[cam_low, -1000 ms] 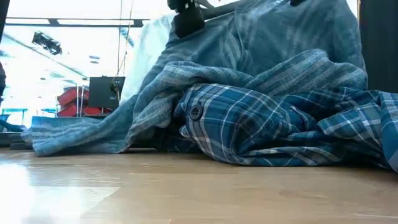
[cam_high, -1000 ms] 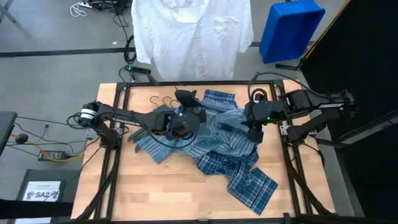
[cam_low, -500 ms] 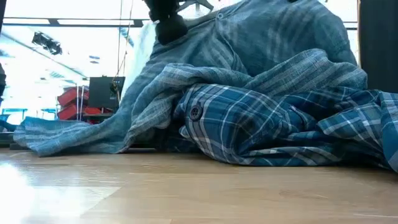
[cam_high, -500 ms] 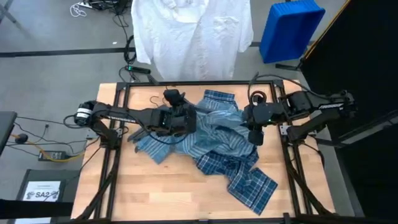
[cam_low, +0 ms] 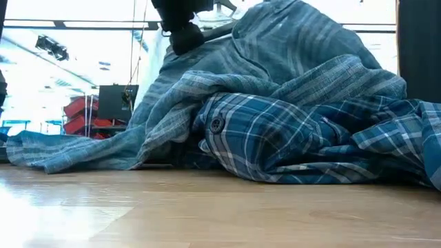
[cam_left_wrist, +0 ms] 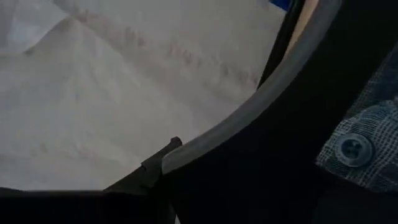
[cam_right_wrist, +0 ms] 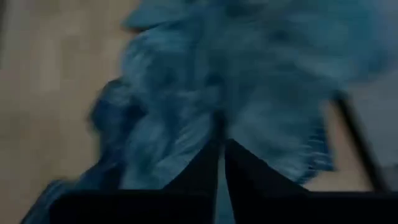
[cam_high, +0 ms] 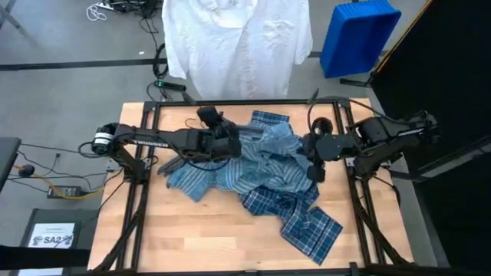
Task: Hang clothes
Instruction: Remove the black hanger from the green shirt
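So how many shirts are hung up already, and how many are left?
One looks done: the white shirt hangs beyond the table. In hand: the left arm lifts the striped shirt, left tool and right tool at its sides, with a dark hanger by the left. Left: the plaid shirt lies on the table.

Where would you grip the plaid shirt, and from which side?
Judging from the high view, the plaid shirt lies partly under the striped shirt, but one end spreads flat and uncovered toward the table's near right. I would probably pinch that free edge from above, on the near-right side, clear of the pile.
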Controlling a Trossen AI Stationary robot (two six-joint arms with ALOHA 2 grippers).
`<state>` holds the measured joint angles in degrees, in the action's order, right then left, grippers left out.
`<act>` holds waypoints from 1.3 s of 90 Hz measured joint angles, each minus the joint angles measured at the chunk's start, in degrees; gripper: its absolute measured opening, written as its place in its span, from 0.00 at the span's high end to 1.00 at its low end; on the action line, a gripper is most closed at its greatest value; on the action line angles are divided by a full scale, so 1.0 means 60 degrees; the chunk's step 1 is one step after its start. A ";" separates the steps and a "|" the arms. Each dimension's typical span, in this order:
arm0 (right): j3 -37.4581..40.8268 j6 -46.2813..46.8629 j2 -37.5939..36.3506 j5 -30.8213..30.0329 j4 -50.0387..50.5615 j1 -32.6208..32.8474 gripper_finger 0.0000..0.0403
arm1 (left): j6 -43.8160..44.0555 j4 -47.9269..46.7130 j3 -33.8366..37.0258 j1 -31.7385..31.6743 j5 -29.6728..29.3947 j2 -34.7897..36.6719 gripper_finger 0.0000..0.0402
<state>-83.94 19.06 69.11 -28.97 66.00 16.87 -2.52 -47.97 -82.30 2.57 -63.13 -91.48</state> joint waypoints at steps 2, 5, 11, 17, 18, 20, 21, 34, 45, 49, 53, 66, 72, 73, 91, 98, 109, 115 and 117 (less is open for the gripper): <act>0.0000 0.0062 -0.0052 -0.0176 0.0003 -0.0018 0.97 | 0.0000 -0.0004 0.0000 0.0004 0.0009 -0.0001 0.59; -0.0003 0.0095 -0.0129 -0.0340 0.0000 -0.0034 0.95 | 0.0000 -0.0010 0.0000 0.0004 0.0022 -0.0004 0.59; -0.0004 0.0110 -0.0281 -0.0484 0.0000 -0.0088 0.91 | -0.0004 0.0000 0.0000 0.0000 0.0042 -0.0011 0.59; -0.0004 0.0079 -0.0480 -0.0691 -0.0006 -0.0100 0.86 | -0.0007 -0.0004 0.0000 0.0000 0.0039 -0.0011 0.59; -0.0004 0.0067 -0.0519 -0.0744 -0.0004 -0.0100 0.85 | -0.0007 -0.0004 0.0000 0.0000 0.0039 -0.0011 0.59; -0.0004 0.0067 -0.0609 -0.0873 0.0002 -0.0098 0.83 | -0.0007 -0.0001 0.0000 0.0000 0.0039 -0.0011 0.59; -0.0004 0.0067 -0.0659 -0.0942 0.0007 -0.0095 0.83 | -0.0007 -0.0002 0.0000 0.0000 0.0040 -0.0011 0.59; 0.0962 0.0120 -0.1445 -0.1760 -0.1188 0.0263 0.76 | -0.0021 0.0049 0.0000 0.0004 0.0165 -0.0011 0.59; 0.3124 0.0048 -0.2305 -0.1709 -0.3543 0.0363 0.73 | -0.0038 0.0140 0.0000 0.0004 0.0170 -0.0015 0.59; 0.3935 -0.0030 -0.2589 -0.1705 -0.4349 0.0324 0.72 | -0.0040 0.0171 0.0000 0.0018 0.0171 -0.0015 0.59; 0.4622 -0.0160 -0.2809 -0.1589 -0.5124 0.0213 0.71 | -0.0040 0.0189 0.0000 0.0018 0.0187 -0.0015 0.59; 0.5803 -0.0356 -0.3328 -0.0486 -0.7217 -0.0218 0.63 | -0.0044 0.0248 0.0000 0.0029 0.0309 -0.0019 0.59; 0.6004 -0.0628 -0.3435 -0.0158 -0.8020 -0.0364 0.60 | -0.0045 0.0265 0.0003 0.0059 0.0318 -0.0019 0.59; 0.6022 -0.0677 -0.3437 -0.0118 -0.8114 -0.0391 0.59 | -0.0046 0.0272 0.0004 0.0067 0.0317 -0.0019 0.59; 0.6087 -0.1315 -0.3345 0.0033 -0.8595 -0.1023 0.62 | -0.0055 0.0437 0.0004 0.0091 0.0319 -0.0022 0.59; 0.6091 -0.1522 -0.3291 0.0339 -0.8334 -0.1251 0.73 | -0.0090 0.0521 0.0004 0.0091 0.0330 -0.0022 0.59; 0.6091 -0.1648 -0.3277 0.0745 -0.7839 -0.1433 0.95 | -0.0109 0.0521 0.0004 0.0109 0.0354 -0.0026 0.59; 0.6087 -0.1448 -0.3278 0.0798 -0.7459 -0.1432 0.98 | -0.0106 0.0470 0.0004 0.0109 0.0355 -0.0026 0.59; 0.6087 -0.1319 -0.3282 0.0809 -0.7246 -0.1427 0.98 | -0.0104 0.0451 0.0004 0.0109 0.0350 -0.0026 0.59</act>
<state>-47.42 11.15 49.42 -24.11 22.52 8.31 -3.15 -45.26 -82.28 3.22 -61.02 -91.64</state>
